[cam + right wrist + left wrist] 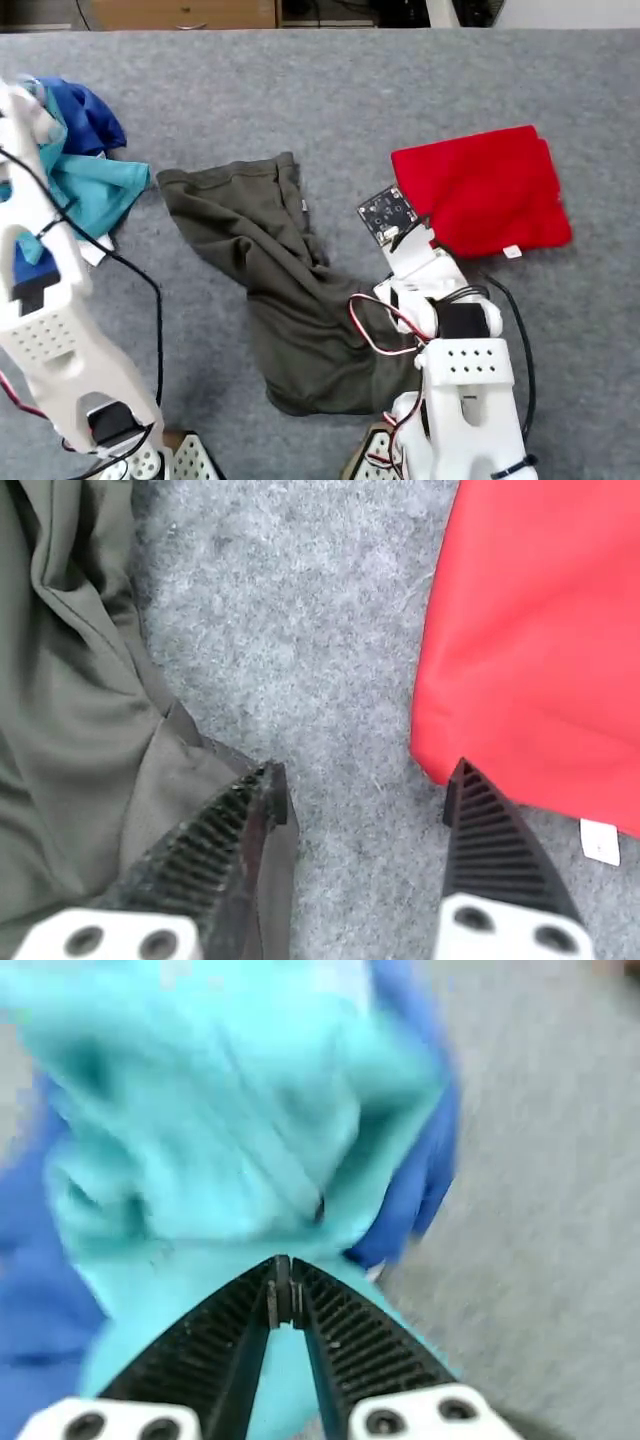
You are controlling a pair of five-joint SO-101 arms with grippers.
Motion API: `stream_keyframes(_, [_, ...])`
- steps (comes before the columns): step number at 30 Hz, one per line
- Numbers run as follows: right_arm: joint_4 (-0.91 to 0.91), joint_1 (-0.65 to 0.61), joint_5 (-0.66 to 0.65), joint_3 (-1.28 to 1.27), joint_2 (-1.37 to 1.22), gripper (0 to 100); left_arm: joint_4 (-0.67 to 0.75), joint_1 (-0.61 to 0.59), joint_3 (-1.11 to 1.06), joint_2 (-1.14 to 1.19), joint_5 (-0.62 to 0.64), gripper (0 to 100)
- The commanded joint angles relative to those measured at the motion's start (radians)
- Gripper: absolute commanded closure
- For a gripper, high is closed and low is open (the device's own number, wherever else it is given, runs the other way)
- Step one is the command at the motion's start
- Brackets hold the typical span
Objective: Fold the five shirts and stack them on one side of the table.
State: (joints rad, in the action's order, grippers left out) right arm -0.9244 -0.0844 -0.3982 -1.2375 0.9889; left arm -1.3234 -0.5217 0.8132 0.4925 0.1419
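A crumpled olive shirt (290,300) (70,710) lies spread in the middle of the table. To its right rests a folded red shirt (480,190) (540,630). At the far left a teal shirt (95,190) (230,1110) is bunched against a blue shirt (85,115) (420,1170). My left gripper (281,1295) is moving above that heap, shut on the teal shirt, whose folds gather at its tips. My right gripper (367,775) hangs open over bare cloth-covered table, one finger at the olive shirt's edge, the other at the red shirt's corner.
The grey felt table (400,90) has free room along its far side and at the far right. The left arm (40,300) and its black cable run along the left edge. The right arm (460,370) stands at the near edge. Wooden furniture (180,12) lies beyond the table.
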Motion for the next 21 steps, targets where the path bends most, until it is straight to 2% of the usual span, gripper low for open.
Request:
stream_keyframes(1, [0.012, 0.016, 0.008, -0.001, 0.008, 74.5, -0.049, -0.061, 0.339, -0.01, 0.003, 98])
stream_keyframes(4, [0.014, 0.013, 0.008, -0.001, 0.008, 74.5, -0.051, -0.078, 0.404, -0.01, -0.002, 98])
stream_keyframes(7, [0.017, 0.012, 0.008, -0.001, 0.008, 74.5, -0.117, -0.051, 0.313, -0.007, -0.049, 96])
stream_keyframes(11, [0.018, 0.012, 0.008, -0.001, 0.008, 74.5, -0.365, 0.064, 0.084, 0.005, -0.018, 81])
stream_keyframes(12, [0.018, 0.012, 0.008, -0.004, 0.008, 74.5, -0.382, 0.087, 0.031, 0.005, 0.003, 78])
stream_keyframes(14, [0.018, 0.012, 0.008, -0.008, 0.008, 74.5, -0.358, 0.112, -0.06, 0.005, 0.068, 76])
stream_keyframes(17, [0.026, 0.012, 0.008, -0.021, 0.008, 74.5, -0.224, 0.124, -0.204, 0.008, 0.16, 76])
stream_keyframes(21, [0.115, 0.012, 0.014, -0.085, 0.008, 74.5, -0.025, 0.138, -0.385, 0.065, 0.176, 76])
